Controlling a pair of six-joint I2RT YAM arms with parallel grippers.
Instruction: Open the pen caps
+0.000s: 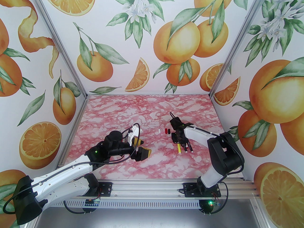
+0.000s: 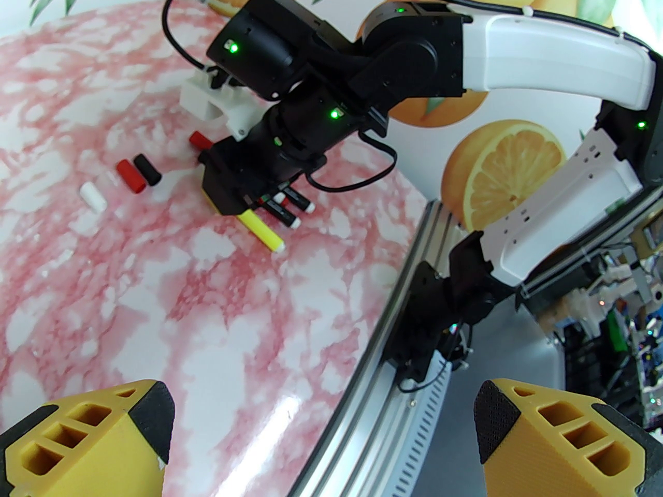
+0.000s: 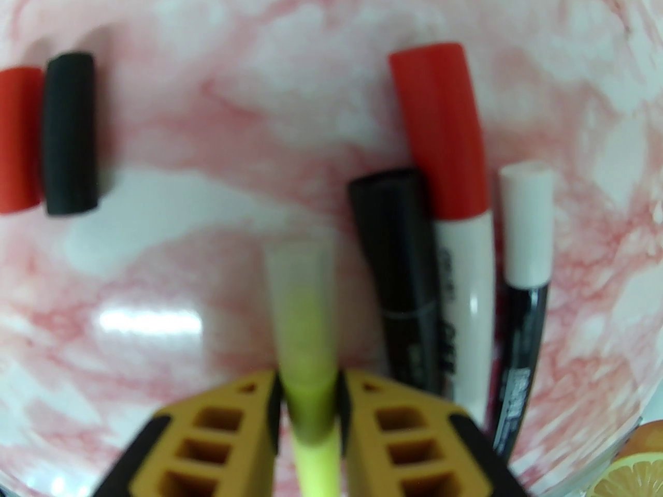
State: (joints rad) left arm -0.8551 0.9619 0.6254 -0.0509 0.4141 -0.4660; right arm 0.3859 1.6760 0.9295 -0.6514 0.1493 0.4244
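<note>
The yellow pen [image 3: 304, 324] is blurred; a red cap [image 3: 18, 140] is cut off by the right wrist view's left edge.

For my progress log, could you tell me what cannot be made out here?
Right wrist view: yellow pen blurred at its tip, cap on or off unclear.
Same view: red-capped pen print blurred; loose red cap cut by left edge.
Top view: pens partly hidden under right gripper.

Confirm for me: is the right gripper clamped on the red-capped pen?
No, the right gripper pinches the yellow pen, while the red-capped pen lies loose beside it.
</note>
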